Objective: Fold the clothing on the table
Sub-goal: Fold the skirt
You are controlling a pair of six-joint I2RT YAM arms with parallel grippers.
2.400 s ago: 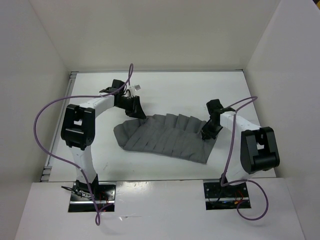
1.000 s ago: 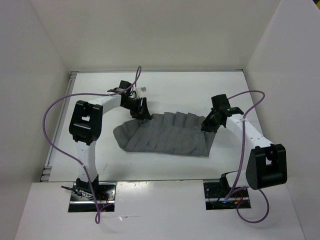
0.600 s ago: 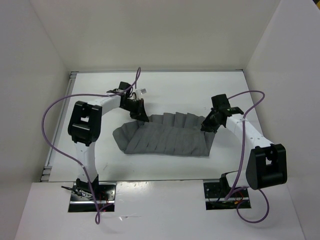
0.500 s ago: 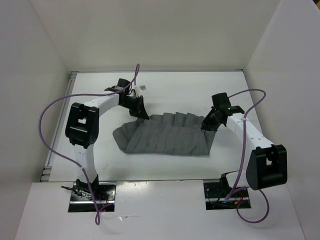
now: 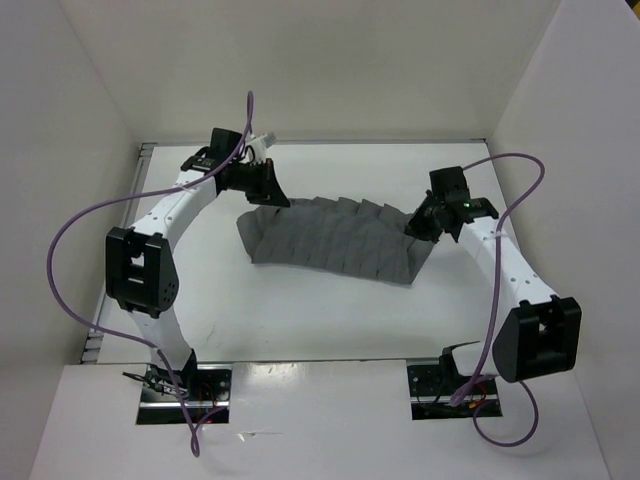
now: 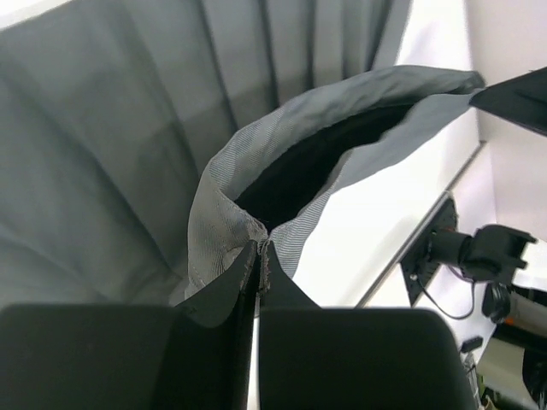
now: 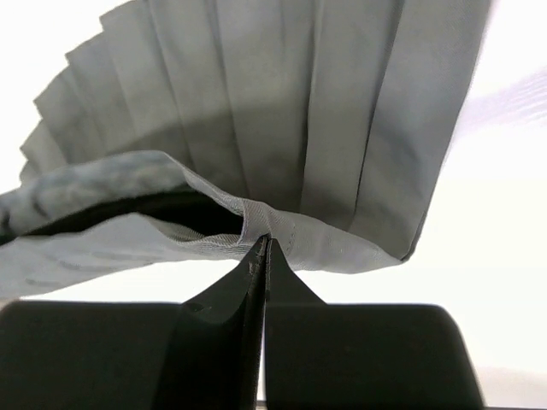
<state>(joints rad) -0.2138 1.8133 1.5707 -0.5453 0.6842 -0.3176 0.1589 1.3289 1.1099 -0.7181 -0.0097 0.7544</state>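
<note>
The clothing, a grey pleated skirt, hangs stretched between both grippers over the middle of the white table, its lower edge draping down. My left gripper is shut on the skirt's far left waistband corner; the left wrist view shows the clothing with its band edge pinched at the left gripper and the waist gaping open. My right gripper is shut on the far right corner. In the right wrist view the clothing fans out from the right gripper, which pinches its waistband.
White walls close the table in at the back and both sides. Purple cables loop off both arms. The arm bases sit at the near edge.
The left gripper closed on the waistband corner. Both arms have since lifted and carried the skirt toward the back wall, pulling it taut.
</note>
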